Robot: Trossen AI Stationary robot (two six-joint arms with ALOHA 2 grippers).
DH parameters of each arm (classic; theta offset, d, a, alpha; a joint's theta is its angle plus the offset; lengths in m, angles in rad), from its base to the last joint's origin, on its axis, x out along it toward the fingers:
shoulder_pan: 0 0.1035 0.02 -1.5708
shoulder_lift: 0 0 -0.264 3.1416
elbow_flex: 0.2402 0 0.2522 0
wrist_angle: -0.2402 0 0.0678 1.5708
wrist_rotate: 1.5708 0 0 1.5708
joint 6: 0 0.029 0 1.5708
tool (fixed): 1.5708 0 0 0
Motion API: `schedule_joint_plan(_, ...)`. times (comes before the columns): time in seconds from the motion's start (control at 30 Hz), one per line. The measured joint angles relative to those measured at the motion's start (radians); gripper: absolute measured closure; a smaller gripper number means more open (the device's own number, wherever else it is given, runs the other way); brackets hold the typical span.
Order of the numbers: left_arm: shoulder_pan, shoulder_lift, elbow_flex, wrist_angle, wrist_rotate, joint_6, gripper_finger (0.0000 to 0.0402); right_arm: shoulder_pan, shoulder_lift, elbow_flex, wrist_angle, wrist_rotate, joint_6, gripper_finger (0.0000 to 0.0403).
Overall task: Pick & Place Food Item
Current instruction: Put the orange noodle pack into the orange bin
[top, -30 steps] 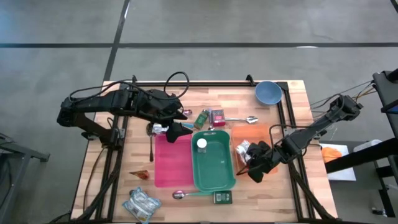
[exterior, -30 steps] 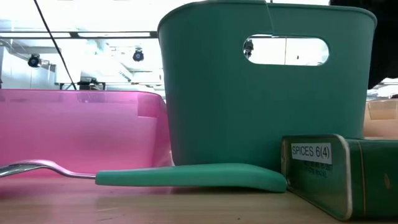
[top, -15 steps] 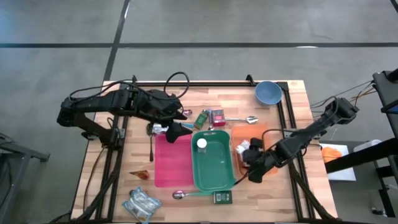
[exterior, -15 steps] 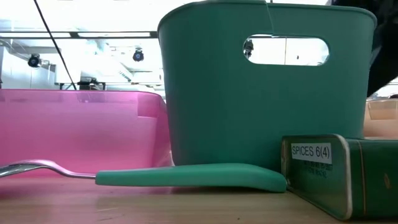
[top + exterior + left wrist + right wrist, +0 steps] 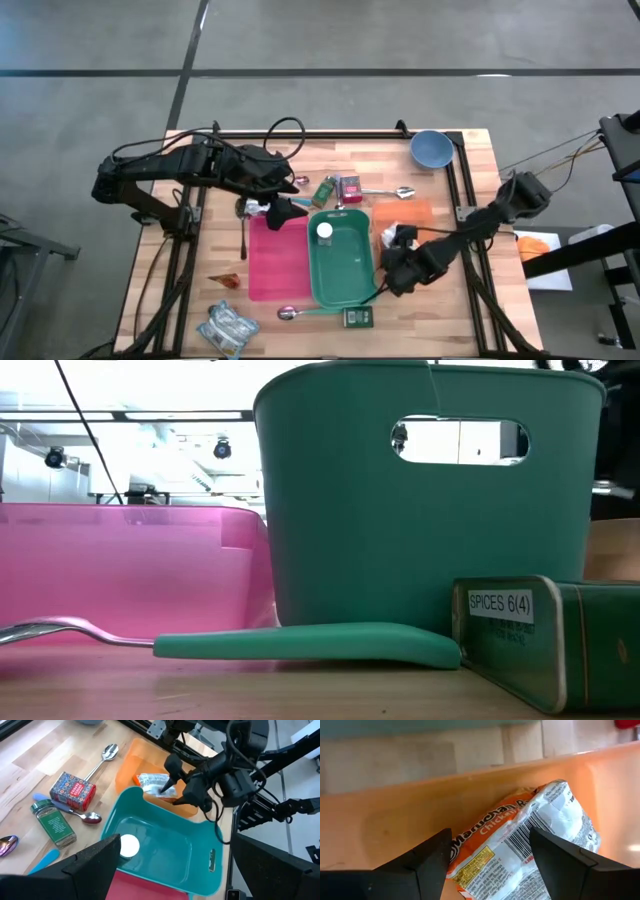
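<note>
Overhead and wrist views of the food-placing scene. The right hand stood over the orange tray, its fingers apart on either side of the ramen packet, which lay flat in the tray and was not gripped. Compared with a second earlier, the right hand had come down closer to the packet and turned, and its fingers had spread wider. The left hand remained unchanged, hovering with fingers wide apart above the far end of the pink bin, beside the green bin. A jar with a white round lid stood in the green bin. On the tabletop beyond the bins rested a spice jar, a patterned red box and a spoon; a green tin lay near the bin's front.
</note>
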Motion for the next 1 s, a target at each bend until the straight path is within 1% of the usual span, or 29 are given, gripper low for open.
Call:
schedule_joint_plan(0.07, 0.0, 0.0, 0.0, -0.01, 0.0, 0.0, 0.0022, 0.0, 0.032, 0.027, -0.045, 0.009, -0.002, 0.0154)
schedule_joint_plan(0.17, 0.0, 0.0, 0.0, -0.016, 0.0, 0.0, 0.0022, 0.0, 0.062, 0.054, -0.073, 0.01, -0.006, 0.0193)
schedule_joint_plan(0.47, 0.0, 0.0, 0.0, -0.017, 0.0, 0.004, 0.0022, 0.0, 0.074, 0.055, -0.082, 0.005, -0.011, 0.0354)
schedule_joint_plan(0.53, 0.0, 0.0, 0.0, -0.017, 0.0, 0.004, 0.0022, 0.0, 0.067, 0.055, -0.085, 0.0, -0.011, 0.0383)
schedule_joint_plan(0.73, 0.0, 0.0, 0.0, -0.018, 0.0, 0.003, 0.0022, 0.0, 0.052, 0.055, -0.092, -0.005, 0.044, 0.0394)
schedule_joint_plan(0.83, 0.0, 0.0, 0.0, -0.022, 0.0, 0.003, 0.0022, 0.0, 0.032, 0.054, -0.092, -0.008, 0.117, 0.0395)
schedule_joint_plan(1.0, 0.0, 0.0, 0.0, -0.023, 0.0, 0.003, 0.0022, -0.001, -0.036, 0.053, -0.101, -0.023, 0.23, 0.0395)
